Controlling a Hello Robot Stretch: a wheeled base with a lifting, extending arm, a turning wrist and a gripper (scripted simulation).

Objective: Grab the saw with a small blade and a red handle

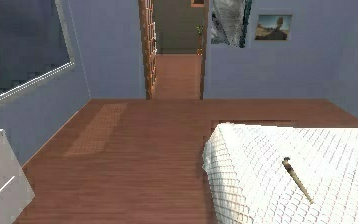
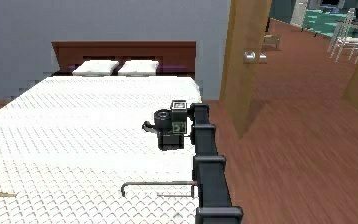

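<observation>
Bed (image 2: 67, 120) lies under arm (image 2: 209, 170). Claw (image 2: 145, 126): grip and load cannot be told. Thin grey frame (image 2: 157, 186), possibly the saw, no red visible, lies on bed nearer the robot than claw, beside arm, long axis crosswise.

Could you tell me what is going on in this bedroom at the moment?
A Stretch robot stands beside a bed with a white cover. Its arm reaches out across it, and the gripper shows against the right-hand part of the cover. I cannot tell whether it holds anything. A thin grey bent thing lies on the cover close to the arm, and a thin stick lies on the bed in the forward view. I cannot tell whether either is the saw.
</observation>
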